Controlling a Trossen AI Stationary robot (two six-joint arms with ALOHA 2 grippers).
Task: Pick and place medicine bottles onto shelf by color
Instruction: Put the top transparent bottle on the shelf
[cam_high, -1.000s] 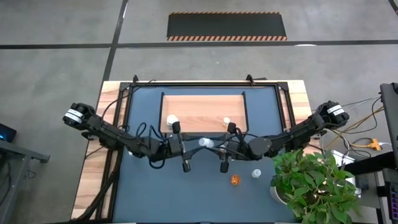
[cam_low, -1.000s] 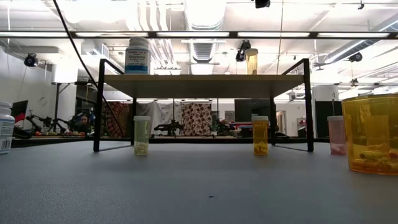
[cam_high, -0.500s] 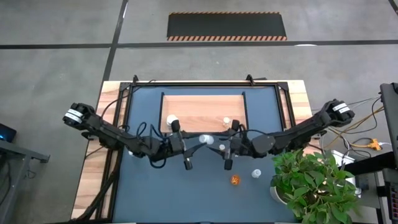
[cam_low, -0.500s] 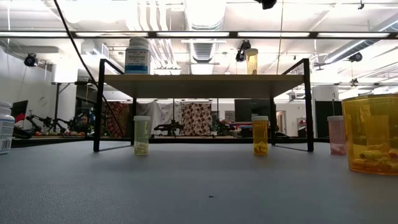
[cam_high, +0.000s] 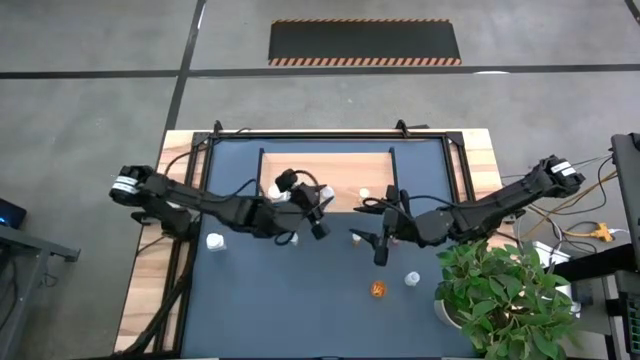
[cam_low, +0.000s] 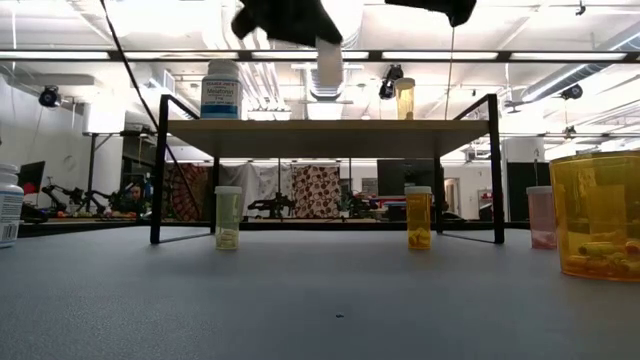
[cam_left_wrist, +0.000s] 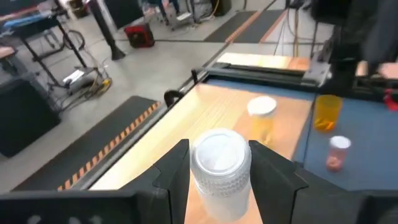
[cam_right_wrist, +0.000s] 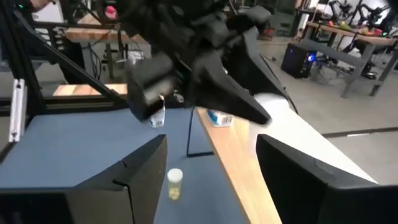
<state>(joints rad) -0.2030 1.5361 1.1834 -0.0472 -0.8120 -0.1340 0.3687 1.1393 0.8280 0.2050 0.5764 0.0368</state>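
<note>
Two claws hover at the shelf (cam_high: 330, 168)'s near edge: the left gripper (cam_left_wrist: 217, 180) clamps a light, rigid, slick white bottle (cam_left_wrist: 219, 168) by its sides, while the right gripper (cam_high: 380, 255) hangs apart, empty.

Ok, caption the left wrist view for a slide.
Left gripper holds a white bottle above the wooden shelf, near an amber bottle.

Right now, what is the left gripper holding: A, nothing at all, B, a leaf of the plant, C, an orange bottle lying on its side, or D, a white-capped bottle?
D: in the left wrist view the left gripper is closed around a white-capped bottle, carried above the shelf, while the right gripper stands open and empty.
</note>
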